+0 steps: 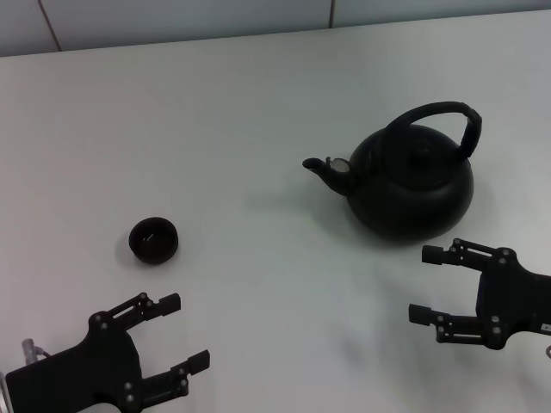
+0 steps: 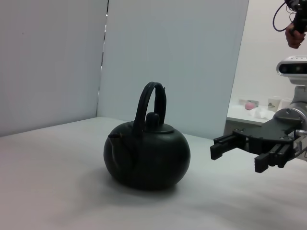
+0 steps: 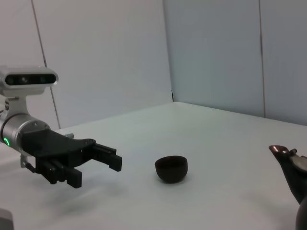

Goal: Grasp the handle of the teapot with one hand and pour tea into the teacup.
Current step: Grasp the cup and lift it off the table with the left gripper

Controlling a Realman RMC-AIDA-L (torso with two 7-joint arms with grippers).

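Observation:
The matte-black teapot (image 1: 413, 181) stands on the white table at the right, its spout (image 1: 320, 167) pointing left. Its arched handle (image 1: 448, 116) rises over the lid. It also shows in the left wrist view (image 2: 146, 155). The small black teacup (image 1: 153, 240) sits at the left, also in the right wrist view (image 3: 171, 168). My right gripper (image 1: 426, 284) is open and empty just in front of the teapot, not touching it. My left gripper (image 1: 185, 331) is open and empty in front of the teacup.
The white table (image 1: 258, 103) ends at a wall along the back. In the left wrist view a side surface with small items (image 2: 259, 108) stands beyond the right arm.

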